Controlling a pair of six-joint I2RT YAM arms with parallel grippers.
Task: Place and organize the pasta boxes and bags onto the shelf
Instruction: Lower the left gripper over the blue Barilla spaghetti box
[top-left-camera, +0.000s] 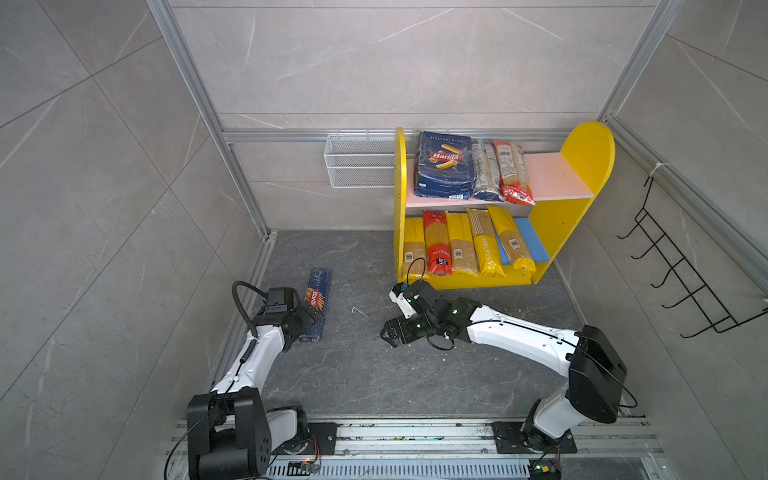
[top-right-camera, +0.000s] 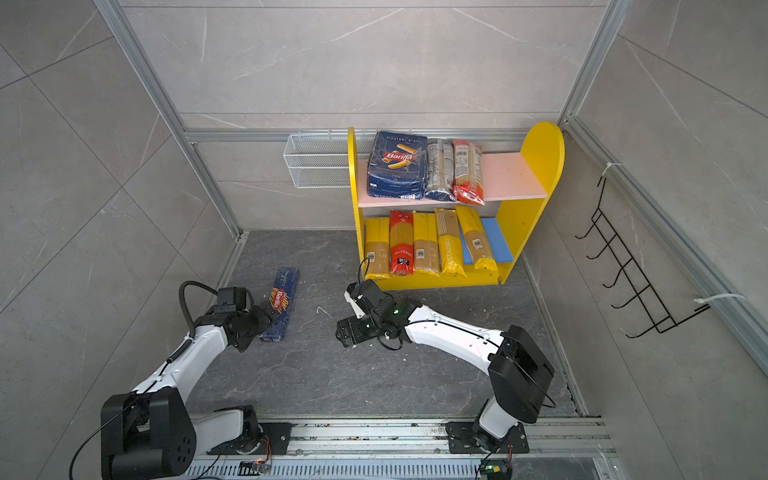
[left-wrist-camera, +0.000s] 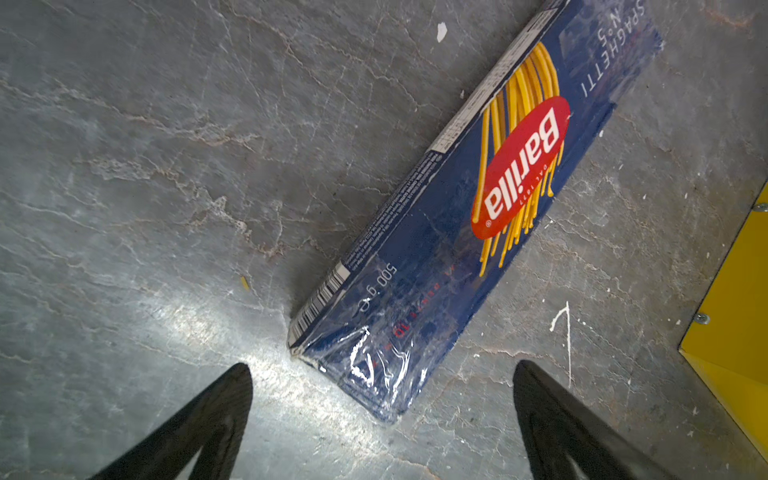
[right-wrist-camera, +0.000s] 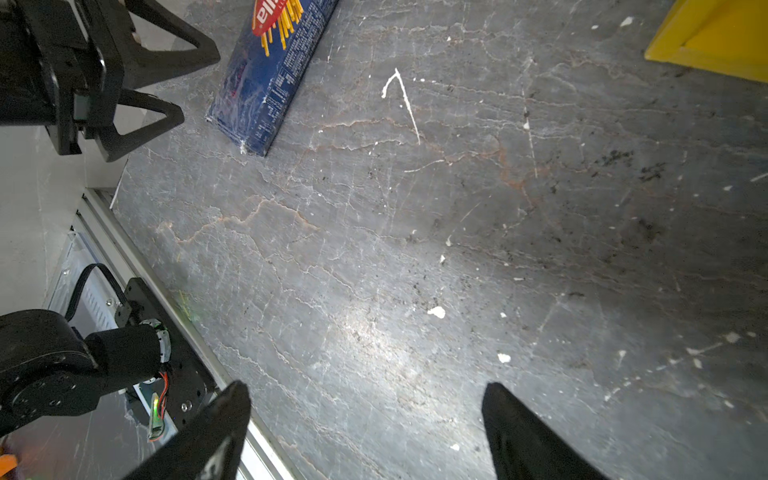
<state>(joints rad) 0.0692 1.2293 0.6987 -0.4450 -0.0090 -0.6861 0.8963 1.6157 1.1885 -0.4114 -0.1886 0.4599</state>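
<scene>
A long narrow dark-blue Barilla spaghetti box (top-left-camera: 318, 303) (top-right-camera: 281, 303) (left-wrist-camera: 478, 208) lies flat on the grey floor at the left. My left gripper (top-left-camera: 311, 312) (left-wrist-camera: 382, 368) hovers open over its near end, one finger on each side, touching nothing. My right gripper (top-left-camera: 386, 332) (right-wrist-camera: 366, 386) stands open and empty above bare floor in the middle. The shelf (top-left-camera: 582, 166) at the back right holds the wide rigatoni package (top-left-camera: 444, 166), a dark bag (top-left-camera: 488, 170) and a red-and-clear bag (top-left-camera: 513, 174) on its pink board. Several bags (top-left-camera: 488, 245) lean on the blue board.
A white wire mesh basket (top-left-camera: 357, 162) hangs on the back wall left of the shelf. A black wire hook rack (top-left-camera: 681, 274) hangs on the right wall. The aluminium base rail (top-left-camera: 415, 432) runs along the front. The pink board's right part (top-left-camera: 552, 174) is bare.
</scene>
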